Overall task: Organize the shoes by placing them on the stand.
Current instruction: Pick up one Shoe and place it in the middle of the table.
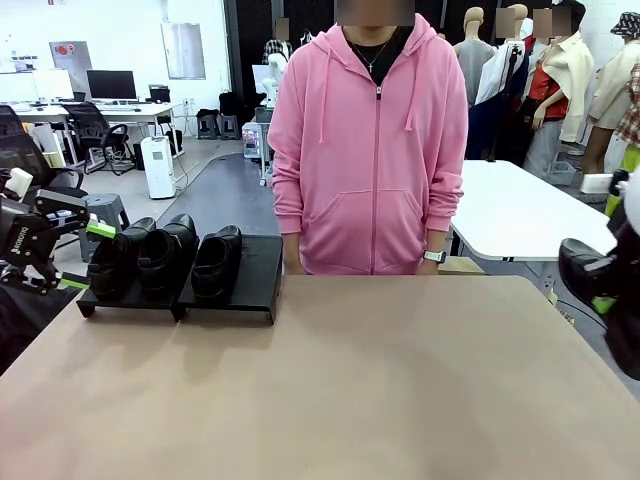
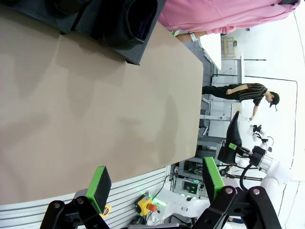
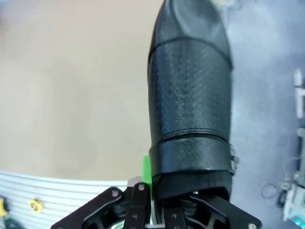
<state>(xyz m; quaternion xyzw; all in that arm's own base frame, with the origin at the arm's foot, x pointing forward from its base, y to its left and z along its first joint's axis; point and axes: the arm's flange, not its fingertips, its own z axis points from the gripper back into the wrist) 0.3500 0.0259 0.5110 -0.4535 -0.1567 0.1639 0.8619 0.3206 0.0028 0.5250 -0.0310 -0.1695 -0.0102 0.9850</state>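
Three glossy black shoes point(image 1: 118, 255) point(image 1: 165, 250) point(image 1: 215, 262) stand side by side on the low black stand point(image 1: 255, 275) at the table's far left. My left gripper point(image 1: 80, 256) hovers open just left of the stand, off the table's edge; in the left wrist view its green pads point(image 2: 101, 183) stand wide apart with nothing between them, and the stand point(image 2: 138, 52) with a shoe point(image 2: 128, 19) lies at the top. Beyond the table's right edge, my right gripper point(image 1: 606, 300) is shut on another black shoe point(image 1: 583, 268). The right wrist view has that shoe point(image 3: 190, 95) clamped at its heel end in the gripper point(image 3: 155, 183).
A person in a pink hoodie point(image 1: 370, 150) stands at the far side of the tan table point(image 1: 350, 380), hands low behind its edge. The right platform has bare room right of the third shoe. A white table point(image 1: 520, 205) stands behind on the right.
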